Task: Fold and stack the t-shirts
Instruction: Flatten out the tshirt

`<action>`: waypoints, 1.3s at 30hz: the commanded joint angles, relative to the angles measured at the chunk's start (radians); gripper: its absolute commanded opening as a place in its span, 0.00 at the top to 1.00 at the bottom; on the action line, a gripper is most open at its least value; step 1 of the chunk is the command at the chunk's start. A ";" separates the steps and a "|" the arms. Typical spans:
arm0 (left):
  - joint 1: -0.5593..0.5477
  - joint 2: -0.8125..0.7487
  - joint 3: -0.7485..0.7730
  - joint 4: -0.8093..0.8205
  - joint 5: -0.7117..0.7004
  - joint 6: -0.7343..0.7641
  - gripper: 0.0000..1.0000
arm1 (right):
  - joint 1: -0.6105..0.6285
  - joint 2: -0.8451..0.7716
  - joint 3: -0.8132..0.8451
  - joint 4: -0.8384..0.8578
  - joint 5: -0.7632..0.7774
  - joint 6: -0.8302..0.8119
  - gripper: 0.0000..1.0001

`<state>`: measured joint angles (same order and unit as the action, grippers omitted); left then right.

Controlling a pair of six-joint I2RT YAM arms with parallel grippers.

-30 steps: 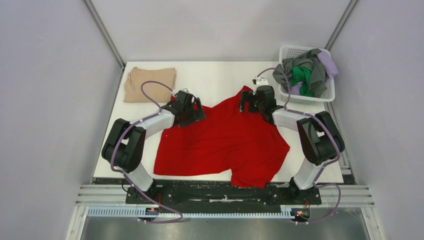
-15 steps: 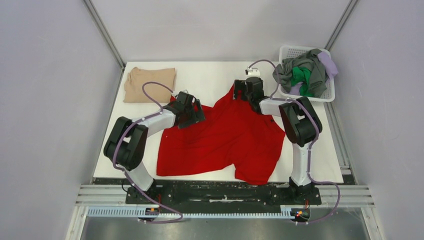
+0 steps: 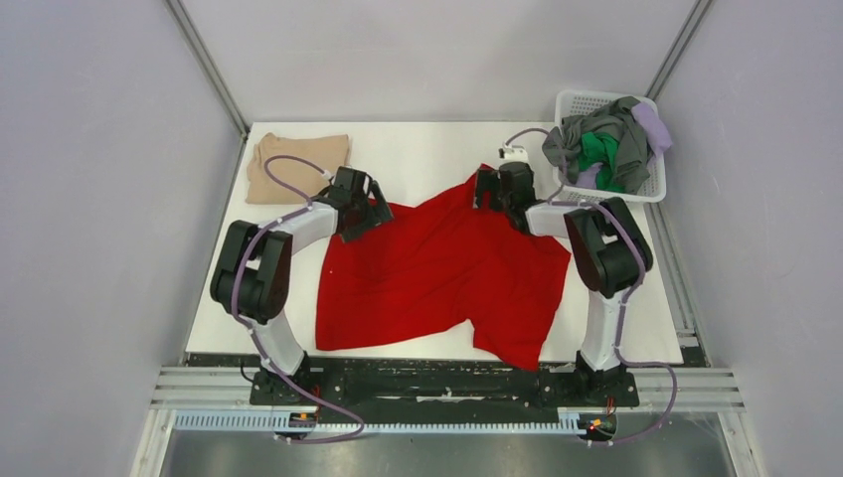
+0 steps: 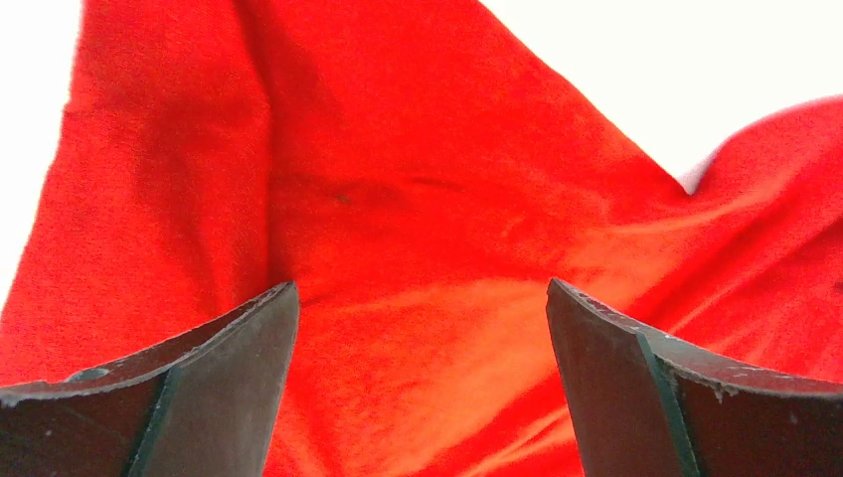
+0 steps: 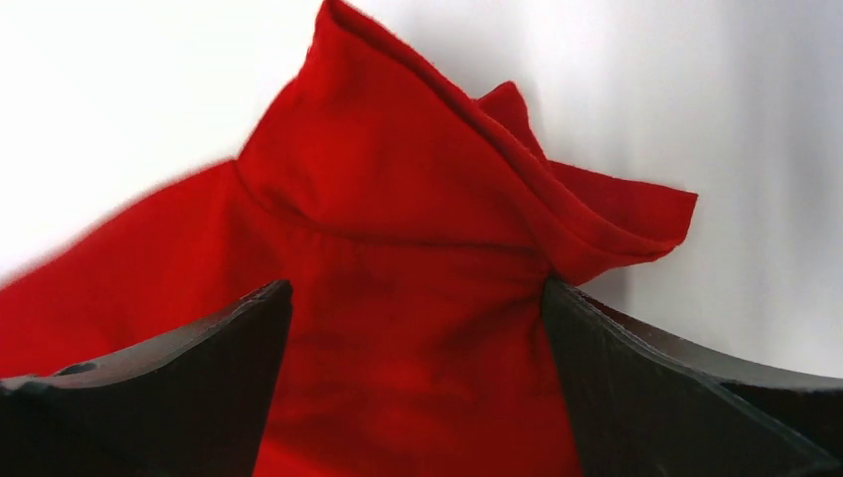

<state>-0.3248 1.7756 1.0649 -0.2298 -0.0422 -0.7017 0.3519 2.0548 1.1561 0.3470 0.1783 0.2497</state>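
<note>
Two pairs gape unclenched: left fingers point(image 4: 420, 286) and right fingers point(image 5: 416, 285) each straddle red shirt point(image 3: 437, 268) cloth, placed, I judge, to pinch and spread it.

- No text, label, brand, number or sign can be read in the overhead view.
- Nothing legible is shown in either wrist view.

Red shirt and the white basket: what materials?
Red t-shirt: soft matte knit cloth, probably cotton; it creases, bunches, and shows a fuzzy nap in the wrist views. Basket: white rigid plastic by the look; thin open-mesh walls hold their shape.
</note>
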 commanded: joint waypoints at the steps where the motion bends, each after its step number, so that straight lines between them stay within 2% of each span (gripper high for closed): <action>1: 0.038 -0.017 0.004 -0.016 0.009 0.016 0.00 | -0.050 -0.174 -0.219 -0.175 0.023 0.097 0.02; 3: 0.040 -0.039 -0.024 -0.019 0.004 0.018 0.00 | -0.052 -0.257 -0.309 -0.201 0.044 0.119 0.01; 7: 0.041 -0.093 -0.080 -0.031 0.013 0.013 0.00 | -0.049 -0.411 -0.438 -0.185 -0.023 0.100 0.01; 11: 0.040 -0.133 -0.069 -0.028 0.064 0.036 0.00 | -0.032 -0.491 -0.406 -0.136 -0.026 -0.036 0.02; 13: 0.035 -0.149 -0.051 -0.018 0.104 0.051 0.00 | -0.021 -0.497 -0.348 -0.137 -0.071 -0.228 0.01; 16: 0.020 -0.168 -0.038 -0.006 0.123 0.084 0.00 | -0.010 -0.492 -0.255 -0.190 -0.165 -0.631 0.01; 19: 0.005 -0.166 -0.034 0.008 0.157 0.108 0.00 | -0.012 -0.442 -0.083 -0.387 -0.234 -0.921 0.02; 22: -0.016 -0.158 -0.039 0.021 0.183 0.135 0.00 | -0.025 -0.345 0.118 -0.639 -0.290 -1.098 0.01; 26: -0.063 -0.160 -0.046 0.030 0.199 0.163 0.00 | -0.058 -0.231 0.269 -0.888 -0.336 -1.218 0.10; 29: -0.103 -0.163 -0.055 0.037 0.217 0.181 0.00 | -0.076 -0.171 0.305 -0.970 -0.328 -1.249 0.16; 39: -0.177 -0.179 -0.101 0.028 0.229 0.205 0.00 | -0.127 -0.099 0.323 -1.027 -0.308 -1.258 0.38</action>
<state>-0.4816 1.6310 0.9775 -0.2249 0.1646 -0.5411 0.2352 1.9720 1.4433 -0.6346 -0.1249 -0.9588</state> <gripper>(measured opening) 0.994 0.668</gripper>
